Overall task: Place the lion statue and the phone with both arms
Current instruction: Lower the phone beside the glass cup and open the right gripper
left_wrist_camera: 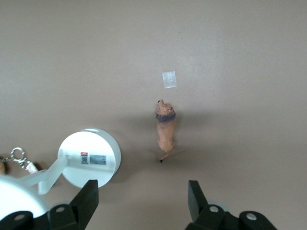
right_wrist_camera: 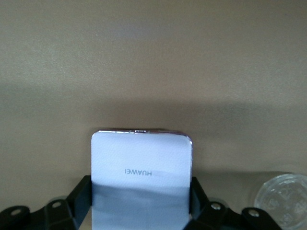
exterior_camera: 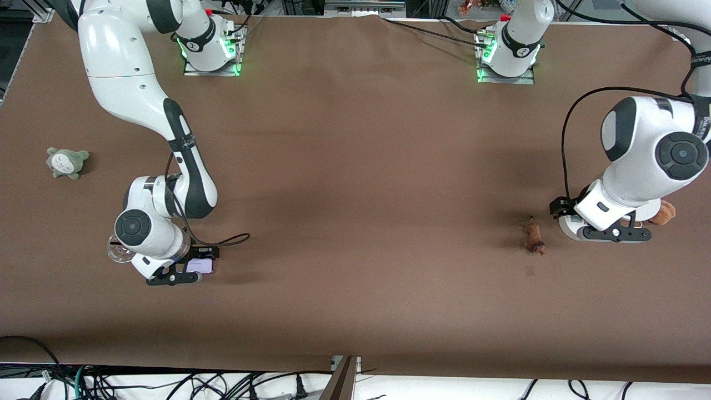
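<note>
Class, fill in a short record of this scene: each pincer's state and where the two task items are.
left pincer: open, empty, above the table by the white stand
right pincer: shut on the phone, beside the clear cup
lion statue: lying on the table, toward the left arm's end, ungripped

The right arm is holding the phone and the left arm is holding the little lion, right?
Not quite. The right end effector does hold the phone, but the left end effector is open and empty. The left wrist view shows the lion statue lying on the table.
</note>
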`<state>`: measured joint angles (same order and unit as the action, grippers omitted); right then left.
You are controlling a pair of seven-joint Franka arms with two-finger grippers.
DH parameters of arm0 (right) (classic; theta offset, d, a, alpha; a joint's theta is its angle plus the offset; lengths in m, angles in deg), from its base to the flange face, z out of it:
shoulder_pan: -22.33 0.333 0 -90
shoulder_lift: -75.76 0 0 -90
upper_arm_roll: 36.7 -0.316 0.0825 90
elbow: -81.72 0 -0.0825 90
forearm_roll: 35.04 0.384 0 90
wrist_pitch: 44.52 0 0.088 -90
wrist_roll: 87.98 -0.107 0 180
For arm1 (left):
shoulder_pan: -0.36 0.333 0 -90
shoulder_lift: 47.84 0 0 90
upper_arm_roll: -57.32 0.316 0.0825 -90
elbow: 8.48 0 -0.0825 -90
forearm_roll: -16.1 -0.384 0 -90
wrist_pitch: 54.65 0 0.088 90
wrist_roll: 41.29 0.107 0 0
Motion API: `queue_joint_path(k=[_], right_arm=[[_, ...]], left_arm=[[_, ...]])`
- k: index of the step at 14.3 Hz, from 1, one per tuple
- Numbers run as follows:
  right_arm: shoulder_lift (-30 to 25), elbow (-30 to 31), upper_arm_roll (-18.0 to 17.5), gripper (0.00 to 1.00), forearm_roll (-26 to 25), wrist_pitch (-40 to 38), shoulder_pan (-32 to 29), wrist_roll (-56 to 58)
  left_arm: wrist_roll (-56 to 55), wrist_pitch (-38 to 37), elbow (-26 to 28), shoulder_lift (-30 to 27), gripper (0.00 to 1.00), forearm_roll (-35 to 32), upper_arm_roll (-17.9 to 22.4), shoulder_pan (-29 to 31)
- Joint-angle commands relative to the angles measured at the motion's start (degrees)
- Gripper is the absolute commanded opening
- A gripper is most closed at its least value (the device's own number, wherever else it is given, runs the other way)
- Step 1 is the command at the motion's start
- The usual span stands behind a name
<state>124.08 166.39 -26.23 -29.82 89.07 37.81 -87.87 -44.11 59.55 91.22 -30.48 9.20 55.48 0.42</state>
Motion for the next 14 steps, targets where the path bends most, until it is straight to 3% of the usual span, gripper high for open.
queue_joint_path(k=[1, 4, 7, 11, 13, 14], right_arm=[[-1.6, 3.1, -0.7, 0.32, 0.1, -0.4, -0.5, 0.2], [-2.2, 4.4, 0.0, 0.32, 0.1, -0.4, -0.5, 0.9], [-3.2, 5.9, 0.1, 0.32, 0.1, -0.4, -0.6, 1.0], [-4.0, 7.1, 0.1, 0.33, 0.1, -0.4, -0.6, 1.4], [-4.8, 8.1, 0.1, 0.40, 0.1, -0.8, -0.6, 1.4], [-4.9, 8.0, 0.1, 0.62, 0.1, -1.9, -0.6, 1.2]], left_arm=[[3.2, -8.9, -5.9, -0.7, 0.84, -0.9, -0.4, 0.6], [5.6, -15.5, -10.4, -1.3, 0.88, -0.6, -0.1, 0.6], [5.9, -18.1, -10.8, -4.9, 0.99, 0.9, 0.0, 2.0], [4.9, -23.1, -10.8, -11.8, 1.00, 5.0, 0.0, 3.0], [3.0, -24.4, -10.8, -14.5, 1.00, 9.4, 0.3, 4.2], [2.1, -24.5, -10.8, -15.1, 1.00, 10.3, 0.3, 4.6]])
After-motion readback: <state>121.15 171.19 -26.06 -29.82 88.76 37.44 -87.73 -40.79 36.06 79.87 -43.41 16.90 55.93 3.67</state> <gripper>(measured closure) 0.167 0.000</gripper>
